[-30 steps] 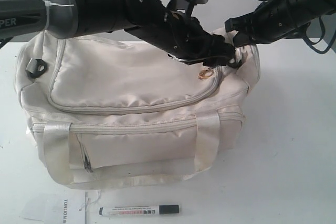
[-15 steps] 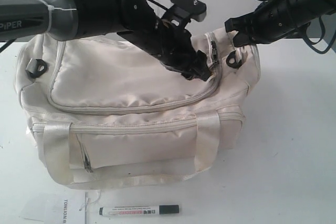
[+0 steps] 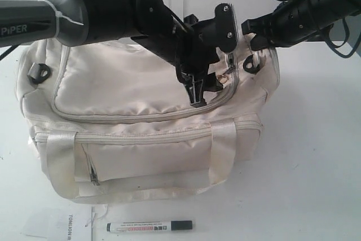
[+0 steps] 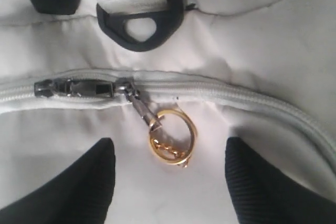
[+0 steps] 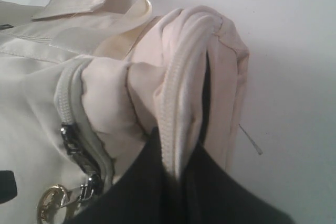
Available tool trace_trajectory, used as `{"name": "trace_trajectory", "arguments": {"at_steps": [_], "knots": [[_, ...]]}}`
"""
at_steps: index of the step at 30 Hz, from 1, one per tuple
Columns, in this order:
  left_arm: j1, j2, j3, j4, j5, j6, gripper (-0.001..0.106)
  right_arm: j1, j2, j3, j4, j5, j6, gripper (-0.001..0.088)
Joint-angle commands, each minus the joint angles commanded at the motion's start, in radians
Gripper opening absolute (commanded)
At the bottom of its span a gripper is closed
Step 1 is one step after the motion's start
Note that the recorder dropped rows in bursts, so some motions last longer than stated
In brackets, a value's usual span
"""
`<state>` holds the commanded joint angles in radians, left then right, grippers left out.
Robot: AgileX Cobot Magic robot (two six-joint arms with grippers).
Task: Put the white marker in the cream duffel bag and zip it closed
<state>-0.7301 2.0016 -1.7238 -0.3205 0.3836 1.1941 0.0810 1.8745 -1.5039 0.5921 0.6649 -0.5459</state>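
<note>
The cream duffel bag (image 3: 141,122) sits on the white table (image 3: 316,156) with its long axis running from 9 to 3 o'clock in the exterior view, top flap up and front pocket facing the camera. The white marker (image 3: 149,226) is outside the bag, flat on the table at the bag's 6 o'clock, just clear of the lower edge. Its long axis also runs 9 to 3 o'clock, with the black cap (image 3: 181,225) pointing to 3 o'clock and the red-printed barrel toward 9.

The left pincer (image 3: 206,87) hangs over the flap's 2 o'clock corner, fingers pointing down. It stands wide and holds nothing. In the left wrist view, its two black fingertips (image 4: 84,182) sit on either side of a gold ring (image 4: 172,136) without touching it. That ring hangs from the dark metal zip slider (image 4: 73,87) and lies flat on the cream fabric. The zip teeth (image 4: 236,98) look meshed on both sides of the slider. A dark end ring (image 4: 139,24) sits just beyond the zip.

The right pincer (image 3: 255,33) is at the bag's 3 o'clock end, clamped narrow on a fold of the bag's fabric and piping (image 5: 181,93), which bunches up between its black fingers (image 5: 131,187).

A printed paper slip (image 3: 65,225) lies at the marker's 9 o'clock.
</note>
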Motion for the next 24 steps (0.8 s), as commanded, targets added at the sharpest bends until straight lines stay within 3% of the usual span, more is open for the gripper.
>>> {"name": "trace_trajectory", "arguments": {"at_steps": [9,18,20,24], "knots": [[-0.002,0.006,0.000,0.000,0.121,0.067,0.064,0.000,0.000,0.000,0.000,0.000,0.000,0.0000],[-0.015,0.069,0.000,-0.003,-0.119,0.070,0.064,0.000,0.000,0.000,0.000,0.000,0.000,0.0000],[-0.015,0.076,0.000,-0.003,-0.152,0.070,0.061,0.000,0.000,0.000,0.000,0.000,0.000,0.0000],[-0.015,0.082,0.000,-0.003,-0.151,0.070,0.041,0.000,0.000,0.000,0.000,0.000,0.000,0.0000]]}}
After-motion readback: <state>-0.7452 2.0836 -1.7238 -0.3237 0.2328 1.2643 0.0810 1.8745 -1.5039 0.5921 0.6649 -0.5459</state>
